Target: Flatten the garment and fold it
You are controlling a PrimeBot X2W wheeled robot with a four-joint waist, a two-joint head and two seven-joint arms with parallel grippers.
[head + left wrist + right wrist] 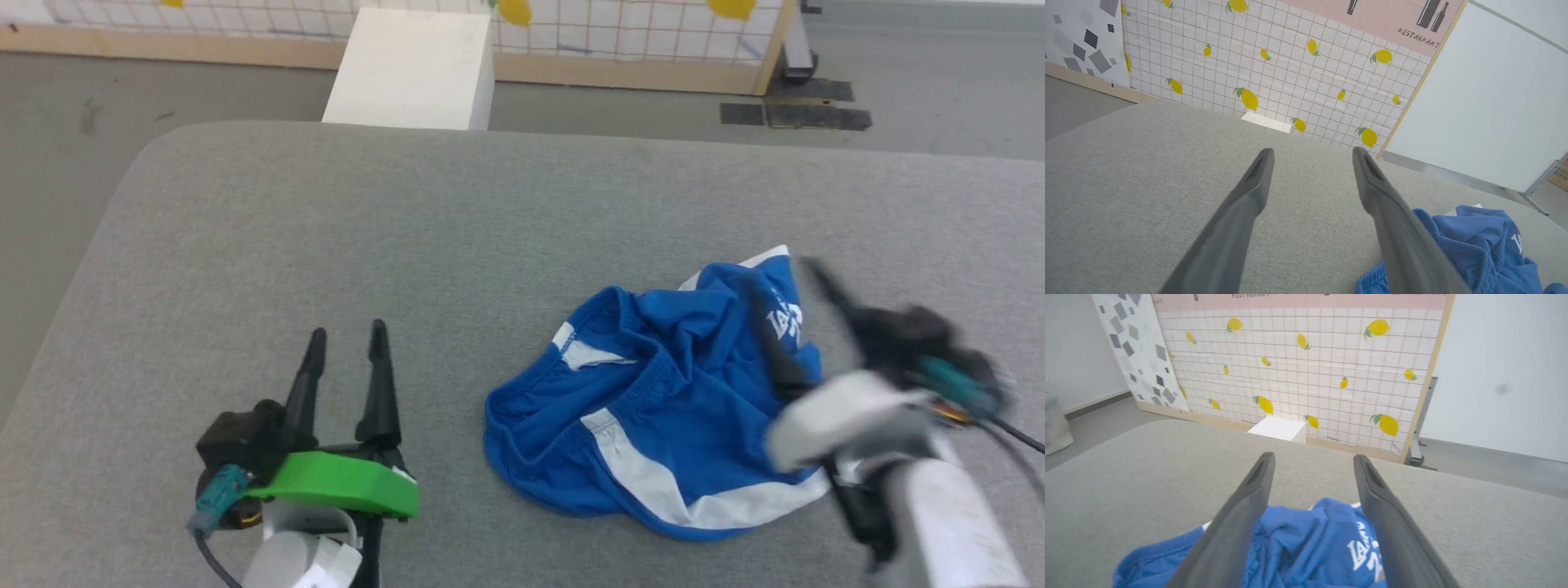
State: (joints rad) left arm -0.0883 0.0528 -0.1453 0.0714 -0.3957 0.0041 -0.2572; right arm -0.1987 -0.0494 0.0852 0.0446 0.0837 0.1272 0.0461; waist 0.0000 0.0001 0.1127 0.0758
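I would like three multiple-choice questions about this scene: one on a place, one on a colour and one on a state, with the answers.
1. Where do the blue shorts lie, seen from the left gripper?
A. to its right
B. to its left
C. between its fingers

2. The side stripe on the shorts is:
A. red
B. white
C. yellow

3. The right gripper is:
A. shut on the shorts
B. shut on nothing
C. open

Answers: 1 A, the head view shows them right of it, apart; 2 B, the band is white; 3 C, its fingers stand spread.
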